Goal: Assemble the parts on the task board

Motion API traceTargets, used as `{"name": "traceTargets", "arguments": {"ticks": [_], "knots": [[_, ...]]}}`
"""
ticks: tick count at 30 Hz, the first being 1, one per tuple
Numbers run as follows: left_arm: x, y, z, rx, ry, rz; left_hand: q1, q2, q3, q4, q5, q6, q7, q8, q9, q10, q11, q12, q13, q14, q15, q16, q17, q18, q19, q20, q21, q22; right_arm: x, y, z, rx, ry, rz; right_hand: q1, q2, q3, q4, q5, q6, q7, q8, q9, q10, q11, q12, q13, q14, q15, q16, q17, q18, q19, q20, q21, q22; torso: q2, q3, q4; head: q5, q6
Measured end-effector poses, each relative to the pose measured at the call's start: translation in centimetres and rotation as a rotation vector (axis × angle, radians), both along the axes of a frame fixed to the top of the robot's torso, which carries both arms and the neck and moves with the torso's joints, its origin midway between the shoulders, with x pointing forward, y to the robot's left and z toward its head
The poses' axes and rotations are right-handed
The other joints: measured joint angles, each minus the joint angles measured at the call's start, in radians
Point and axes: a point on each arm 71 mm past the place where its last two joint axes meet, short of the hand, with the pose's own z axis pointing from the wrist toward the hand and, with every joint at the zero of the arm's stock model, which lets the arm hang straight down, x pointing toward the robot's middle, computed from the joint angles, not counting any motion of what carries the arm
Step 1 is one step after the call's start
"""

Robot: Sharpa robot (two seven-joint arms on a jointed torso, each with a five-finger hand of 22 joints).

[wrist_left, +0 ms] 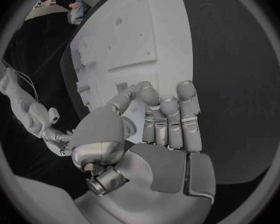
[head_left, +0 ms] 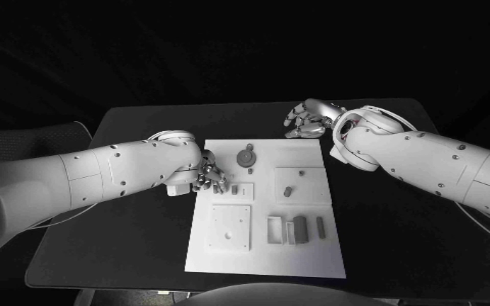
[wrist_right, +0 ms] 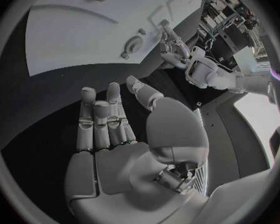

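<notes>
Left arm (head_left: 92, 175) reaches in from the left edge toward the frame's middle, its hand (head_left: 207, 176) with fingers curled close together, likely around a small part. Right arm (head_left: 418, 157) enters from the right edge, its hand (head_left: 306, 120) above centre, fingers loosely curled apart, palm empty.

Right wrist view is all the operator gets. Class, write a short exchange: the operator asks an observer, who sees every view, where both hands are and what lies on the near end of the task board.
Operator: Where is my right hand?
Observer: The right hand is open beyond the far right corner of the task board, over the black table.
Operator: What is at the board's near end?
Observer: Several grey pieces stand side by side there.
Operator: Is the left hand holding anything?
Observer: The left hand curls at the board's left edge beside a small part; I cannot tell if it grips it.
</notes>
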Motion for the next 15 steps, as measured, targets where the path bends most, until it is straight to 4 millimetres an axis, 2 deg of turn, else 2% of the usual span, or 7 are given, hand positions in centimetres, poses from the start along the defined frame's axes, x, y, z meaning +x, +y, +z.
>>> {"name": "traceTargets", "arguments": {"ticks": [15], "knots": [[0.01,-0.02,0.01,-0.001,-0.004,-0.002,0.000,0.000,-0.003,0.017,0.000,0.003,0.003,-0.005,0.001,0.001,0.001,0.004,-0.001,0.000,0.000,0.000,-0.002,0.000,0.000,0.000,0.000,0.000,-0.01,-0.05,0.00,0.000,0.000,0.000,0.000,0.000,0.000,0.000,0.000,-0.003,0.002,0.000,0.000,0.000,0.000,0.000,0.000,0.000,0.001,-0.003,0.000,-0.001,0.000,0.000,0.000,0.000,0.000,-0.0004,0.0006,-0.001,0.001]]}}
